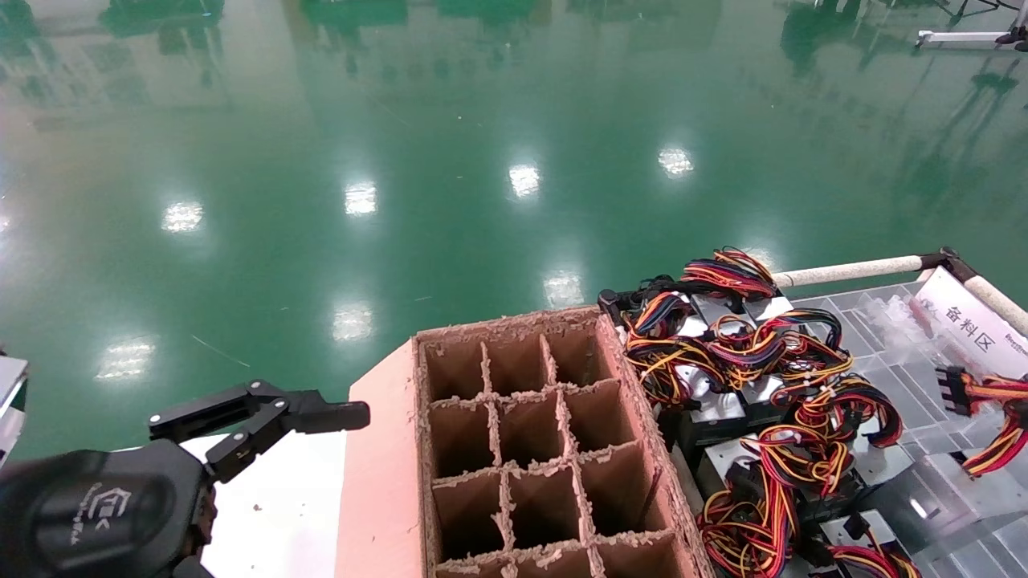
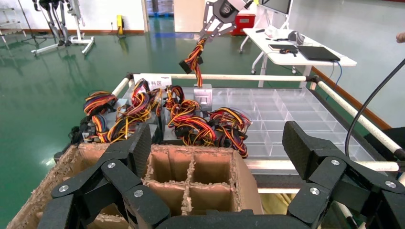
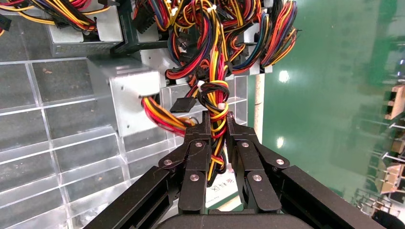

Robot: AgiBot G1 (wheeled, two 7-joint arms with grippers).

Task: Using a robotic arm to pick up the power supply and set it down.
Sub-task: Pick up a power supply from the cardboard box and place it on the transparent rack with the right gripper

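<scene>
My right gripper (image 3: 217,117) is shut on the red, yellow and black wire bundle (image 3: 212,95) of a silver-grey power supply (image 3: 131,95). In the left wrist view that gripper (image 2: 217,16) is high above the clear tray (image 2: 286,114). The wires run taut down from it to the power supply (image 2: 203,97) at the tray's far side. I cannot tell whether the box touches the tray. The head view shows the hanging wires (image 1: 996,409) and the power supply below them at its right edge. My left gripper (image 1: 337,416) is parked open and holds nothing, beside the cardboard box.
A brown cardboard divider box (image 1: 530,449) with bare cells stands in front of me. To its right is a pile of other power supplies with tangled wires (image 1: 747,377) on the clear compartment tray (image 1: 883,337). A padded rail (image 1: 851,270) and a white sign (image 1: 972,321) border the tray.
</scene>
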